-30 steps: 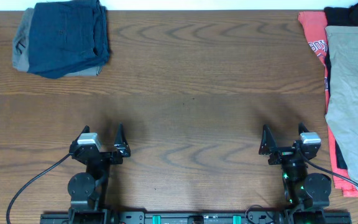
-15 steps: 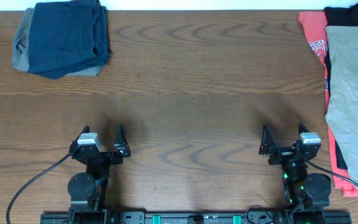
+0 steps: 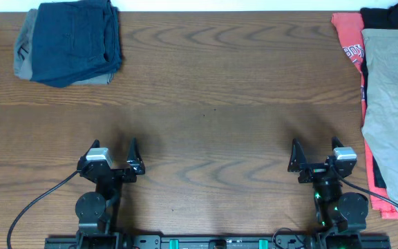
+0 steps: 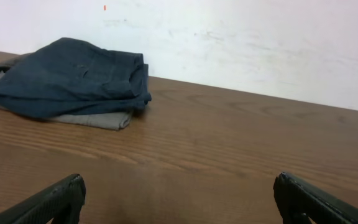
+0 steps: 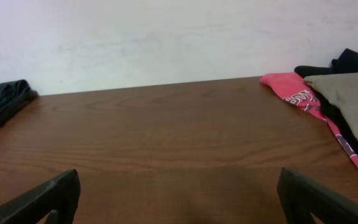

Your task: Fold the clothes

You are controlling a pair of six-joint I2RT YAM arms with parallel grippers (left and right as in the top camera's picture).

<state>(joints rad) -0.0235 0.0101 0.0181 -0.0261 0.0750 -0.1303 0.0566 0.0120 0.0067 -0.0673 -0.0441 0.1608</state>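
Left pincer (image 3: 112, 147) at 7 o'clock and right pincer (image 3: 315, 145) at 5 o'clock, both released, jaws spread wide above the desk (image 3: 213, 90). The khaki shorts (image 3: 392, 104) lie wrinkled at 3 o'clock, draped over a red shirt (image 3: 349, 41). A folded navy garment (image 3: 74, 41) rests at 11 o'clock.
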